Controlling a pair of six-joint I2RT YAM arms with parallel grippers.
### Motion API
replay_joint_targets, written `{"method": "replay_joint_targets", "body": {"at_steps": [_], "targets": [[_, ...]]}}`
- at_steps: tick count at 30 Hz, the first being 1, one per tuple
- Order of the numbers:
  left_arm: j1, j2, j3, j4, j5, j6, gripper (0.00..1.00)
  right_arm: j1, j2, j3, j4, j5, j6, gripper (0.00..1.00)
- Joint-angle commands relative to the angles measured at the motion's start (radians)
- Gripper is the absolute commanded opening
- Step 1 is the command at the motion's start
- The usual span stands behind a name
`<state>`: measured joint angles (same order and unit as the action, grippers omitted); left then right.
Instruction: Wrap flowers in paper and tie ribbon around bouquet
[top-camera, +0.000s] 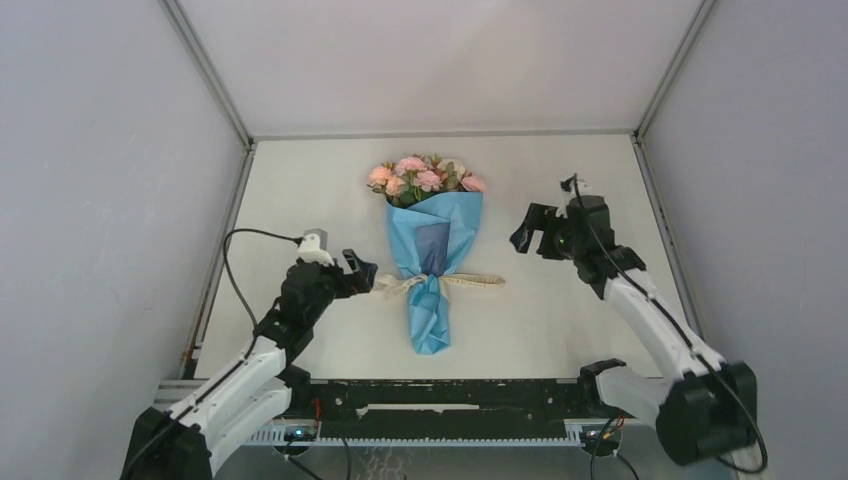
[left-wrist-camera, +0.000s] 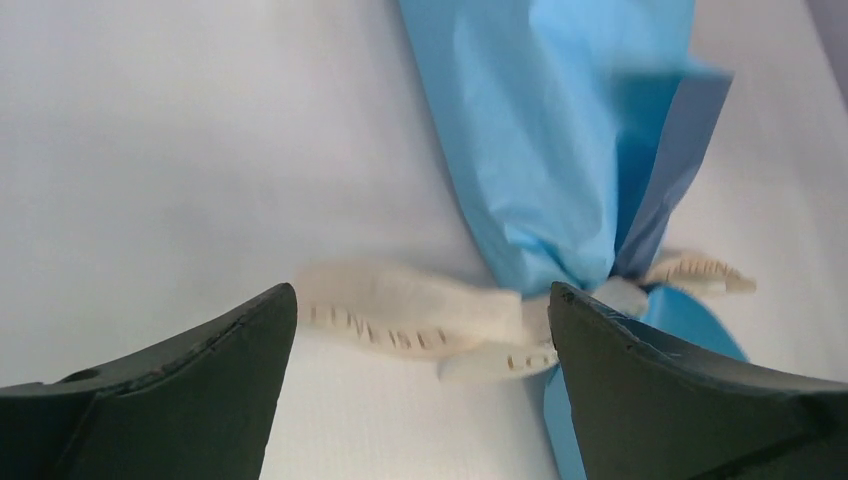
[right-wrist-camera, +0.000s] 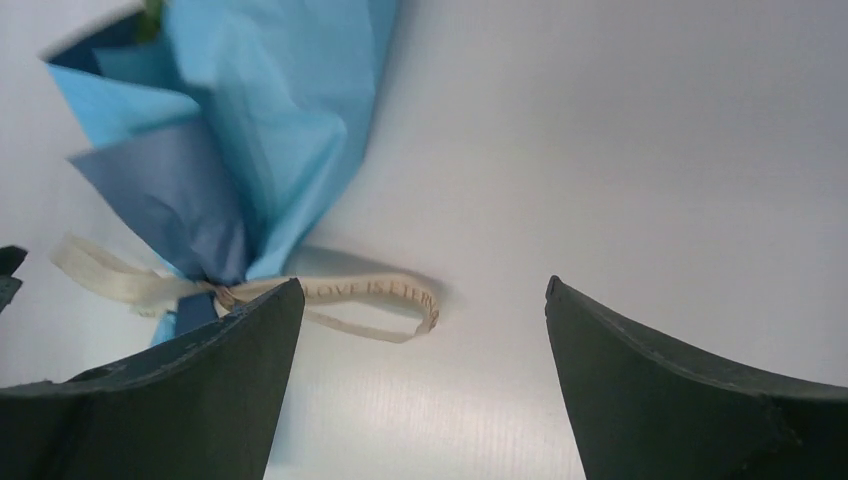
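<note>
The bouquet (top-camera: 432, 250) lies in the middle of the counter (top-camera: 300, 190), with the flowers (top-camera: 425, 178) toward the far edge and the ribbon (top-camera: 478, 281) knotted around its neck. The left fingers (left-wrist-camera: 170, 390) and the right fingers (right-wrist-camera: 180, 390) stand wide open and hold nothing. The tying seems done; next, both need only to draw back without catching the ribbon.

Bright even light, soft faint shadows, wrist views slightly blurred

white table (top-camera: 300, 190), ribbon-tied bouquet (top-camera: 432, 245) lying on it
</note>
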<state>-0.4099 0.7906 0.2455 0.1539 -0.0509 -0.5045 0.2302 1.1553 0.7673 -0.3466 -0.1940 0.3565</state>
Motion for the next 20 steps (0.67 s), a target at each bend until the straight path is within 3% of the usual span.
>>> {"method": "replay_joint_targets", "body": {"at_steps": [1, 7, 14, 20], "targets": [[0.07, -0.109, 0.098, 0.013, -0.134, 0.078, 1.0, 0.014, -0.224, -0.004, 0.043, 0.244, -0.089, 1.0], [0.203, -0.174, 0.096, -0.077, -0.233, 0.104, 1.0, -0.042, -0.384, -0.058, 0.099, 0.335, -0.123, 1.0], [0.463, -0.238, -0.043, 0.03, -0.241, 0.015, 1.0, -0.054, -0.419, -0.151, 0.154, 0.45, -0.102, 1.0], [0.522, -0.274, -0.071, 0.04, -0.2, 0.004, 1.0, -0.077, -0.43, -0.227, 0.241, 0.445, -0.091, 1.0]]}}
